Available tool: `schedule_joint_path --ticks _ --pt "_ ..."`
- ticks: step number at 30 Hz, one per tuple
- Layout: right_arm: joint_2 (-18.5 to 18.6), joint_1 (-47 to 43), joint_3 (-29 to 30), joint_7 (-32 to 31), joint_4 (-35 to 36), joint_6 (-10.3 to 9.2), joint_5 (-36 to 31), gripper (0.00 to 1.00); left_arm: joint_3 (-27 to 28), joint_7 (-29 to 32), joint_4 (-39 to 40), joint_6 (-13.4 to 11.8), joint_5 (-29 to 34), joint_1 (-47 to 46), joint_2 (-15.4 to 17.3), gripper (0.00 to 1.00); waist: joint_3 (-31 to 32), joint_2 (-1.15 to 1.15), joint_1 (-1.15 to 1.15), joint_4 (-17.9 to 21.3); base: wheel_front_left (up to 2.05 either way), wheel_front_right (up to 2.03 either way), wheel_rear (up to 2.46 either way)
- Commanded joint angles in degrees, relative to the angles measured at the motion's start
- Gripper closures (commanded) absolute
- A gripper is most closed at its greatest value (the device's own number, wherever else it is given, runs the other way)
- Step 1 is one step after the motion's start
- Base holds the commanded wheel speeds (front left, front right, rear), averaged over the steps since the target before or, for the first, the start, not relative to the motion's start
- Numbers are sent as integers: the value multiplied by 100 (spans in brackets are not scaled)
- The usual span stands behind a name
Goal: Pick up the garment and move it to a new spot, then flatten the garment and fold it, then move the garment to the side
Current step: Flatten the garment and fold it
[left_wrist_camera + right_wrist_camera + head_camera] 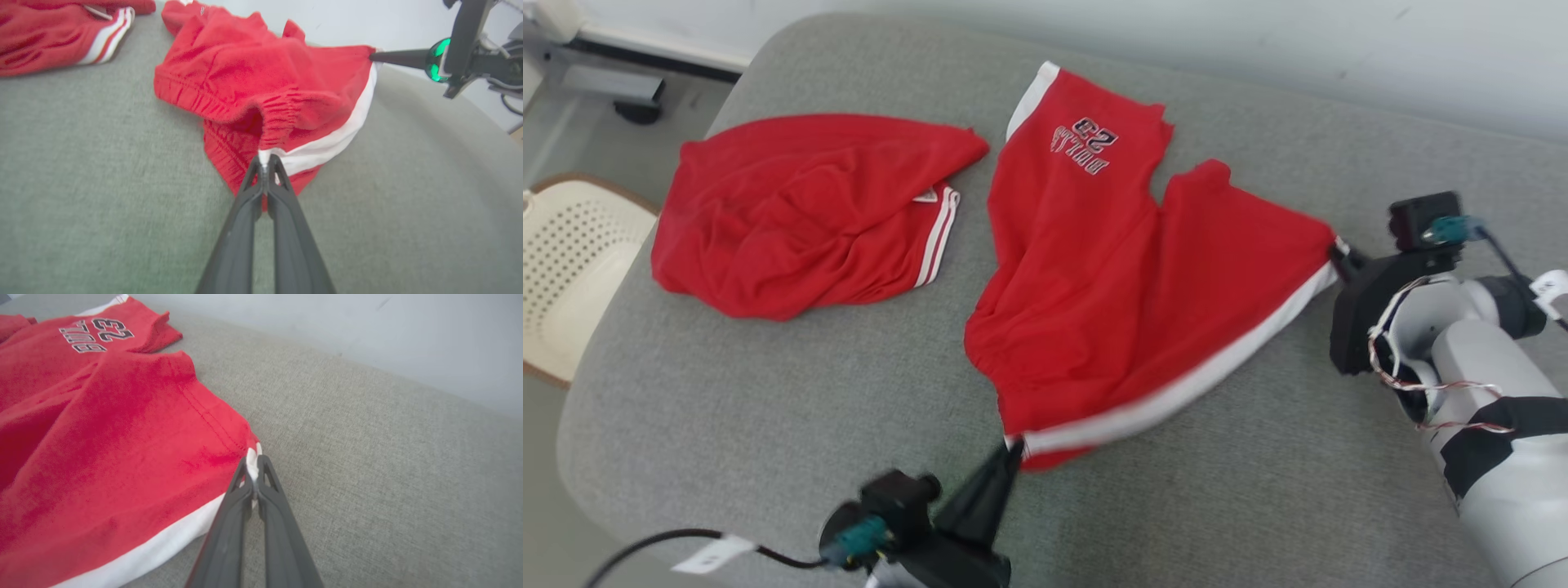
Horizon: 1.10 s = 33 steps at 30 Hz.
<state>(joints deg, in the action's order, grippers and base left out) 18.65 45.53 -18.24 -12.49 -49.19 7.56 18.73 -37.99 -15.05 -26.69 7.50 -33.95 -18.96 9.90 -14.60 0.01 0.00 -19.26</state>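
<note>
1. Far left of the head view: a cream perforated chair [572, 261] sits beside the grey fabric-covered desk [768, 408], partly under its edge.
2. Left part of the desk: a second red garment [800, 212] with white stripes lies crumpled. It is close to the task garment but not touching it. My left wrist view shows it in the top left corner [49, 36].
3. My left pincer [1011, 449] is at the near edge, low centre. It is closed on the garment's near corner, and white stripe cloth is pinched between the tips [264, 161]. The gathered elastic waistband is right behind that grip.
4. The garment, red shorts [1111, 286] with a white side stripe, lies centre-right on the desk. The leg with the "BULLS 23" print points toward the pale wall at the far side. The cloth is rumpled near the waistband [253, 81] and smoother toward the hem [102, 437].
5. The white stripe edge runs fairly straight between my two pincers.
6. My right pincer [1339, 249] is at the right. It is closed on the hem-end corner of the stripe, with white cloth visible between the tips [253, 461]. My left wrist view shows it from the side, its tip on the cloth [374, 56].
7. Right of that grip there is bare desk [367, 457].
</note>
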Motion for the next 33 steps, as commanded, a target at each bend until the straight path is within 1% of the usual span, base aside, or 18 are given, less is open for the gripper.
schedule_joint_path --ticks 1,3,5,7,11,13,16,20,22,23,26,30,33 --pt "-14 -56 74 116 46 -15 77 100 115 -22 131 -10 -42 20 -7 100 153 -1 0 139 0 0 0" --pt "-114 -109 236 341 216 -15 225 100 381 -22 441 -9 -99 54 -3 100 277 -1 0 253 0 0 0" --pt "-232 -189 370 453 496 -14 558 100 645 -23 792 -8 -224 98 3 100 393 -1 0 395 0 0 0" --pt "-190 -214 432 491 905 -14 839 100 922 -23 1187 -7 -435 127 28 100 484 -1 0 576 0 0 0" --pt "-108 -323 649 552 1829 -14 1332 100 1256 1 1890 -6 -733 -88 322 100 629 -1 0 954 0 0 0" --pt "-107 -324 801 581 2300 -14 1546 100 1397 126 2209 -6 -907 -276 504 100 698 -1 0 1148 0 0 0" --pt "-99 -239 949 585 2946 -14 1650 100 1638 428 2650 -6 -1233 -595 794 100 793 -1 0 1449 0 0 0" --pt "-274 -71 1125 596 3575 -14 1677 100 2046 908 3084 -35 -1814 -1079 1043 100 928 -1 0 1852 0 0 0" --pt "-348 1 1155 588 3769 -14 1598 100 2206 1183 3222 -37 -2071 -1333 1175 100 985 -1 0 2044 0 0 0" --pt "-430 90 1141 510 3887 -14 1520 100 2276 1418 3320 -105 -2234 -1525 1228 100 1021 -1 0 2219 0 0 0" --pt "-510 227 1073 369 3989 -14 1431 100 2366 1683 3426 -194 -2471 -1753 1300 100 1029 -1 0 2456 0 0 0" --pt "-605 388 1101 211 3961 -14 1333 100 2382 1992 3471 -343 -2714 -1963 1270 100 858 -1 0 2685 0 0 0" --pt "-733 642 1134 91 3791 -13 1304 100 2446 2137 3348 -497 -2928 -2181 1147 100 488 -1 0 2806 0 0 0"
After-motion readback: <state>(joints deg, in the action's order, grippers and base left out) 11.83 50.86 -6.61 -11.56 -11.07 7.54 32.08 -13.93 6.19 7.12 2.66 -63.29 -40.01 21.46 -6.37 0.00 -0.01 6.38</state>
